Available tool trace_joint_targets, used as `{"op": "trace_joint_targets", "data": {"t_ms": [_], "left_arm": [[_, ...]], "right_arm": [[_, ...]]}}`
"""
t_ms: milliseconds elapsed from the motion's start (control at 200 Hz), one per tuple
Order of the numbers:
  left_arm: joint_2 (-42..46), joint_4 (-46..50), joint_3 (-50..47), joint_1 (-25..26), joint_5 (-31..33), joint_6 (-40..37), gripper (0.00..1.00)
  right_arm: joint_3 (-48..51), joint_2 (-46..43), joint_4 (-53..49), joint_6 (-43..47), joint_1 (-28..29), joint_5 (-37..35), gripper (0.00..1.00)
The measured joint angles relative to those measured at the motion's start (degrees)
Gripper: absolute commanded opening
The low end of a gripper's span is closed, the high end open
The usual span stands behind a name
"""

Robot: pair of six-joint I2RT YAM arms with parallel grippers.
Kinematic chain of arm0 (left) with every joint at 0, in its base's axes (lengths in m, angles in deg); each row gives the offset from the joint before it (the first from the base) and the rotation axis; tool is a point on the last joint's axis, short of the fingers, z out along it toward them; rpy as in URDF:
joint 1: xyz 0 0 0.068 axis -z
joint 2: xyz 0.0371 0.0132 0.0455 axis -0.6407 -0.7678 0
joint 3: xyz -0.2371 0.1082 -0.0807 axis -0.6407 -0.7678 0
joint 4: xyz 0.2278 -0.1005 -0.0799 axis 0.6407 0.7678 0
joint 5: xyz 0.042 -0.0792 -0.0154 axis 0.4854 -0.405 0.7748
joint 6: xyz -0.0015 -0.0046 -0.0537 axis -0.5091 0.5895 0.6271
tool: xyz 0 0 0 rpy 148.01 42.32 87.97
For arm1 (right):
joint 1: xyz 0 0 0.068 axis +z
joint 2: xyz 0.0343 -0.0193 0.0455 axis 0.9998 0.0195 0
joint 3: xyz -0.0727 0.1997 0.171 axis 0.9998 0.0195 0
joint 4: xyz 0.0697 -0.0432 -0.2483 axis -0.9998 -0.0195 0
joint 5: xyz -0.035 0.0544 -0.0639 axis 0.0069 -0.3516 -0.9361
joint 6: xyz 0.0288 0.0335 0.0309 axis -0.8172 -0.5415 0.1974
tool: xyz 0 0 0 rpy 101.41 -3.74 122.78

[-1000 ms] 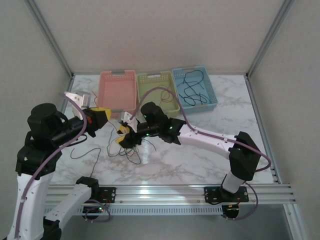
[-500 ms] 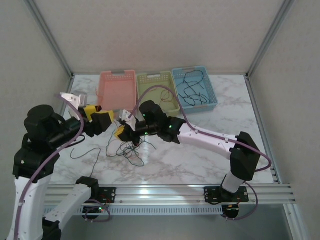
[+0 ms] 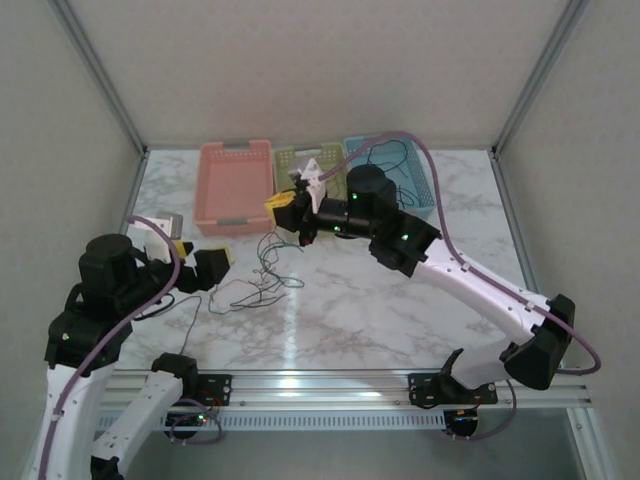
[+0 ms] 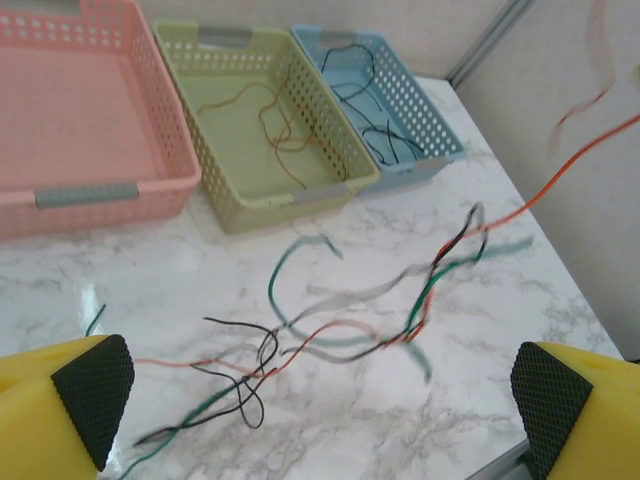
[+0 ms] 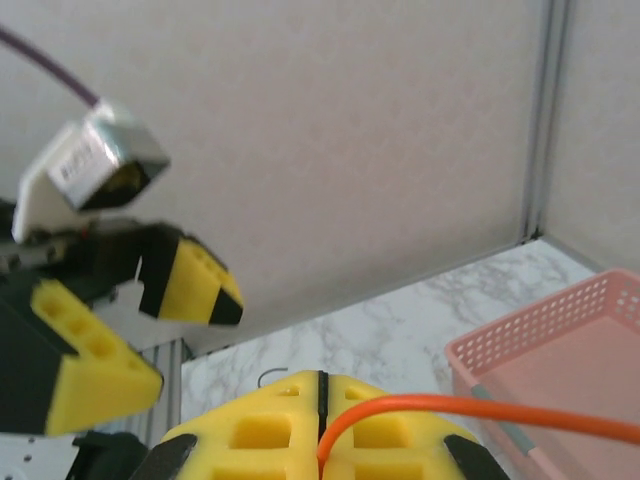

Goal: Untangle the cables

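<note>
The cables [image 4: 300, 340] lie as a loose tangle of black, green and orange wires on the marble table [image 4: 400, 420], seen from above as the tangle [image 3: 258, 288]. My right gripper [image 3: 287, 210] is lifted over the table's back, its jaws shut on the orange cable [image 5: 480, 408], which is pinched at the right gripper [image 5: 320, 400]. That orange cable [image 4: 560, 170] climbs out of the tangle toward the upper right. My left gripper [image 3: 205, 262] hovers left of the tangle. The left gripper [image 4: 315, 420] is wide open with nothing between its fingers [image 4: 70, 400].
Three baskets stand at the back: pink basket [image 3: 235, 180], green basket [image 4: 260, 120] holding an orange-brown wire, blue basket [image 4: 380, 100] holding black wires. The right arm partly covers the green and blue ones from above. The left gripper [image 5: 190, 285] is close to the right one.
The right gripper has risen and swung back toward the baskets, pulling the orange cable up out of the tangle. The left gripper has moved toward the front and slightly to the right.
</note>
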Motion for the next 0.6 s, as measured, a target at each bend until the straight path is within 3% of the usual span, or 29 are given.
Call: {"op": "trace_joint_targets", "data": {"t_ms": [200, 436, 601], "left_arm": [[-0.72, -0.31, -3.19, 0.0, -6.01, 0.24, 0.97], [-7.23, -6.86, -3.28, 0.13, -16.96, 3.72, 0.87], [-10.67, -9.9, -3.3, 2.84, -18.47, 5.75, 0.85]], "right_arm": [[-1.55, -1.7, -1.46, -1.2, -1.79, 0.04, 0.0], [-1.68, -1.14, -3.06, -2.6, -1.79, -0.44, 0.0], [-1.7, 0.39, -3.04, -4.55, -1.79, -0.46, 0.0]]}}
